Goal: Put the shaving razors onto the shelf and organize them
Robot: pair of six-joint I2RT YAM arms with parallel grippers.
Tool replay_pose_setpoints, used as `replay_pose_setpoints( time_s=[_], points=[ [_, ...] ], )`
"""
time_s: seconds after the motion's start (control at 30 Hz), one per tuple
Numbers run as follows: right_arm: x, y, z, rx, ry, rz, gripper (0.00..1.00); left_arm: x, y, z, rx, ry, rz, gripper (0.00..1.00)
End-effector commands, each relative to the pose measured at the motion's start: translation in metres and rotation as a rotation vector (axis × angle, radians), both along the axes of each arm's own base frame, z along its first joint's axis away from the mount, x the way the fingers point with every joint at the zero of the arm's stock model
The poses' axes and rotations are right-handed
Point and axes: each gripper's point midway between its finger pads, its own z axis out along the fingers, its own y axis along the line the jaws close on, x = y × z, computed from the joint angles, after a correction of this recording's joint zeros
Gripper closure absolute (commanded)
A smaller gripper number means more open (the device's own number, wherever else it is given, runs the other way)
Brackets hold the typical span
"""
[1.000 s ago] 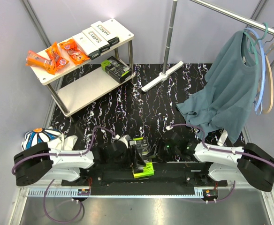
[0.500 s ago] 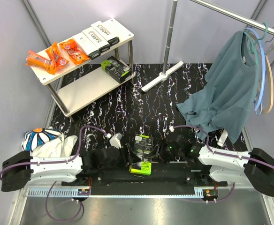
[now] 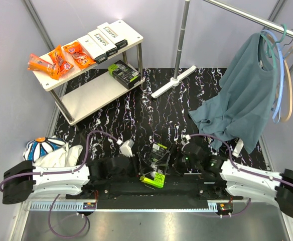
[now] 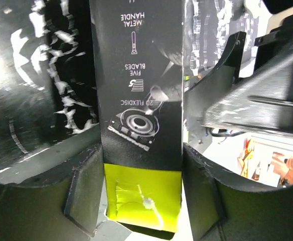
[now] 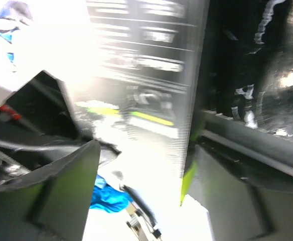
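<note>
Pack (image 3: 159,153) between both grippers at the near edge, with the shelf (image 3: 94,95) well apart at the far left.

The left gripper (image 4: 142,170) holds the pack by its lime end, with fingers (image 4: 89,186) pressed against both long edges. The pack's long axis runs straight out along those fingers, black end pointing away. In the top view it stands tilted, lime end low. The right gripper (image 5: 146,165) flanks the black end from the other side, but its fingers are opening wide rather than gripping. The shelf lies up and left of the pack, on the left arm's side, so the carry looks like that arm's job. A twin pack (image 3: 124,72) already lies on the lower board, and boxes (image 3: 106,39) and packets (image 3: 61,59) line the upper one.
</note>
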Motion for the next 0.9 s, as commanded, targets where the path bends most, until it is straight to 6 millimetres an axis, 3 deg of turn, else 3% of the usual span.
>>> replay_pose_setpoints(
  time_s=[0.0, 0.03, 0.13, 0.33, 0.67, 0.87],
  points=[
    [0.011, -0.008, 0.031, 0.028, -0.104, -0.054, 0.02, 0.011, -0.022, 0.065, -0.133, -0.119, -0.016, 1.0],
    [0.014, -0.01, 0.045, 0.053, -0.143, -0.078, 0.0, 0.011, -0.021, 0.068, -0.131, -0.132, -0.022, 1.0],
    [0.016, -0.023, 0.053, 0.056, -0.171, -0.116, 0.0, 0.012, -0.02, 0.074, -0.13, -0.149, -0.023, 1.0],
    [0.01, -0.035, 0.044, 0.049, -0.145, -0.142, 0.0, 0.014, -0.019, 0.078, -0.113, -0.159, -0.015, 1.0],
    [0.012, -0.042, 0.047, 0.033, -0.166, -0.161, 0.0, 0.02, -0.022, 0.091, -0.117, -0.182, -0.004, 1.0],
    [0.011, -0.043, 0.047, 0.031, -0.165, -0.161, 0.0, 0.042, -0.02, 0.101, -0.188, -0.175, 0.052, 1.0]
  ],
)
